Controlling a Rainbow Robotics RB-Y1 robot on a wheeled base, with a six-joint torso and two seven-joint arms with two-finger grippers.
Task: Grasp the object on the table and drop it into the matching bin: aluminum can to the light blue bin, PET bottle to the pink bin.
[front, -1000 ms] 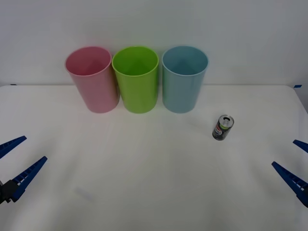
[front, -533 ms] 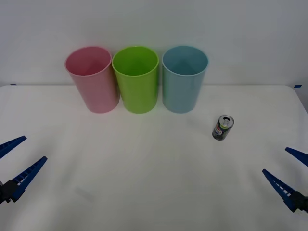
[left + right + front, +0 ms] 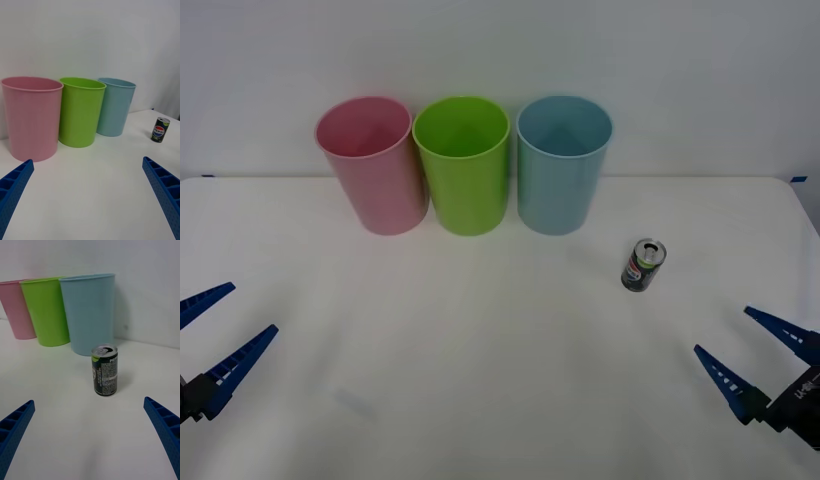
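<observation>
The can (image 3: pixel 644 265) stands upright on the tabletop (image 3: pixel 500 400), right of centre, near the blue bin (image 3: pixel 563 165). Nothing has been grasped. The right hand (image 3: pixel 757 352), lower right, is released; the left hand (image 3: pixel 222 326), lower left, is likewise released. Grasping and dropping remain

Even, bright overhead light; my views stay sharp, with soft shadows beside the aluminum can (image 3: pixel 104 370) and bins.
</observation>
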